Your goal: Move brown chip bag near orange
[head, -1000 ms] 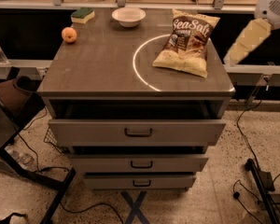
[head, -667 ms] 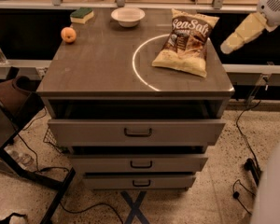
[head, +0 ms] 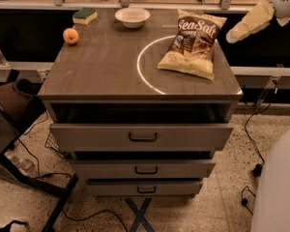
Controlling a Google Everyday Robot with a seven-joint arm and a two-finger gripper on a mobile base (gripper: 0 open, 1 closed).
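Note:
The brown chip bag (head: pixel 191 43), dark brown with pale yellow edges and "Sea Salt" lettering, lies flat on the right side of the cabinet top (head: pixel 101 66). The orange (head: pixel 70 36) sits near the top's far left edge, well away from the bag. My arm (head: pixel 253 21) reaches in from the upper right. The gripper (head: pixel 230 36) is at its pale tip, just right of the bag's upper right corner and above the cabinet's right edge. It holds nothing that I can see.
A white bowl (head: pixel 132 17) and a green-and-yellow sponge (head: pixel 84 15) sit at the back of the top. A bright ring (head: pixel 141 66) marks the surface. The top drawer (head: pixel 142 136) stands slightly open. A dark chair (head: pixel 12 110) stands at left, my white base (head: pixel 278 187) at lower right.
My arm has swung up and to the left, bringing its tip closer to the bag's upper right corner. My white base has come into view at lower right. Bag and orange have not moved.

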